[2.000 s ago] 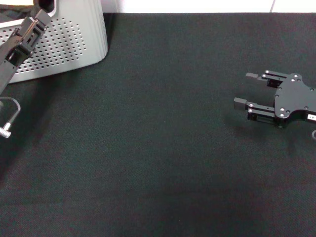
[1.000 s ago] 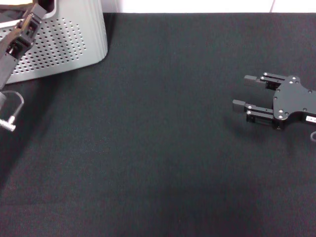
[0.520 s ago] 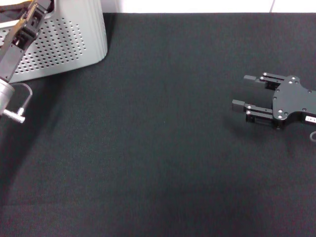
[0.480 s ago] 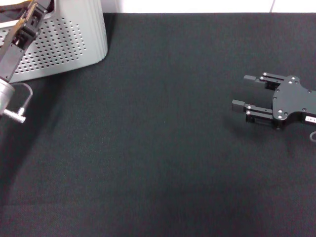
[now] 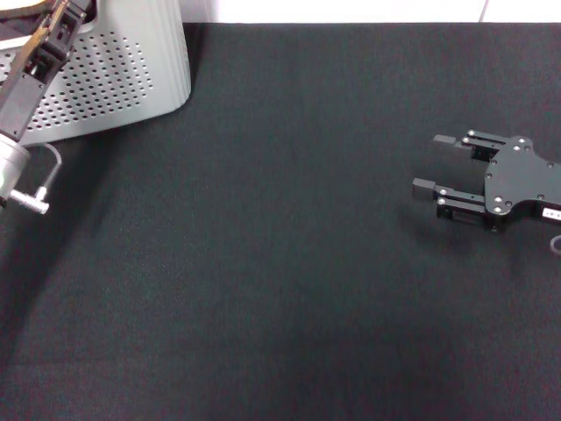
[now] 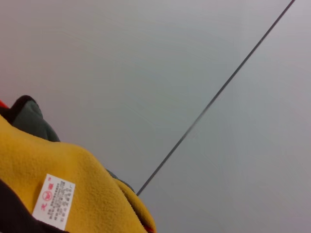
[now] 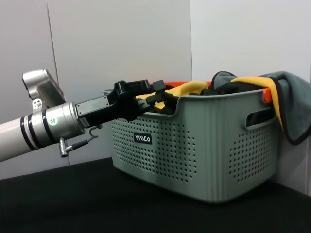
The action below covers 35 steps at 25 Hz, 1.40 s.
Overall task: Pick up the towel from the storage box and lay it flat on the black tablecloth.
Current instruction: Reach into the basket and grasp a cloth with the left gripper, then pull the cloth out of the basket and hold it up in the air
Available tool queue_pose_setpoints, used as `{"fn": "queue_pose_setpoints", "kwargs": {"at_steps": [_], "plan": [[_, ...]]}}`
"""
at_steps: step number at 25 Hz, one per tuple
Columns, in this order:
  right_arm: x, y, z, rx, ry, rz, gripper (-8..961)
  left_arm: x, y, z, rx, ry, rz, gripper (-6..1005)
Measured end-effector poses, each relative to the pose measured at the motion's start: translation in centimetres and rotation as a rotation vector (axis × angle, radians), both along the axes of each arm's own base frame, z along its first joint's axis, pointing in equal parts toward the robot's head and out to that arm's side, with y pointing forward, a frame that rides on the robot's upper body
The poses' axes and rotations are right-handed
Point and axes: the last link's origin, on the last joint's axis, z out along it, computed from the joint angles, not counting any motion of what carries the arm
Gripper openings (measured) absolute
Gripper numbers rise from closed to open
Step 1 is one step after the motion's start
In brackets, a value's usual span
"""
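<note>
The storage box (image 5: pixel 123 70) stands at the black tablecloth's (image 5: pixel 263 263) far left corner. In the right wrist view the box (image 7: pixel 194 155) holds bunched cloth. The grey-teal towel (image 7: pixel 286 107), yellow on its reverse, hangs over the rim's far end. My left gripper (image 7: pixel 167 99) reaches over the box's near rim, open, just above yellow cloth. In the head view it (image 5: pixel 66 13) sits at the top left. Close in the left wrist view are yellow fleece (image 6: pixel 58 165) with a white label and a grey-teal fold (image 6: pixel 29 119). My right gripper (image 5: pixel 426 160) rests open at the right.
An orange edge (image 7: pixel 265 94) shows inside the box rim, and a black label with white letters (image 7: pixel 143 138) is on its side. A pale wall (image 7: pixel 121 43) stands behind the box. The left arm's silver link (image 5: pixel 13 167) hangs over the cloth's left edge.
My left arm has risen and pushed farther over the box rim, its silver link coming into view at the left. The right gripper has stayed where it was.
</note>
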Motion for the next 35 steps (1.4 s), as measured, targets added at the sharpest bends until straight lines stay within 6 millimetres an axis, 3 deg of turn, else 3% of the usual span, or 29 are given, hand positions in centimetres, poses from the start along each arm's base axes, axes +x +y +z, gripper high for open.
{"fn": "queue_pose_setpoints", "kwargs": {"at_steps": [4,10,17,26,35], "plan": [[0.1,-0.1,-0.1,-0.005,0.003,-0.008,540,-0.1,0.0,0.0,0.002,-0.003,0.005,319],[0.1,-0.1,-0.2,-0.005,-0.001,0.000,535,-0.4,-0.1,0.1,0.014,-0.040,0.029,116],[0.4,-0.3,-0.2,-0.004,0.001,-0.010,529,-0.3,-0.2,0.3,-0.016,-0.084,0.012,-2],[0.3,-0.4,-0.2,0.003,0.026,-0.006,521,4.9,-2.3,3.1,-0.025,0.010,-0.442,-1],[-1.0,-0.9,0.2,-0.002,0.094,0.077,513,10.0,-3.9,6.6,-0.068,-0.135,-0.849,-1]]}}
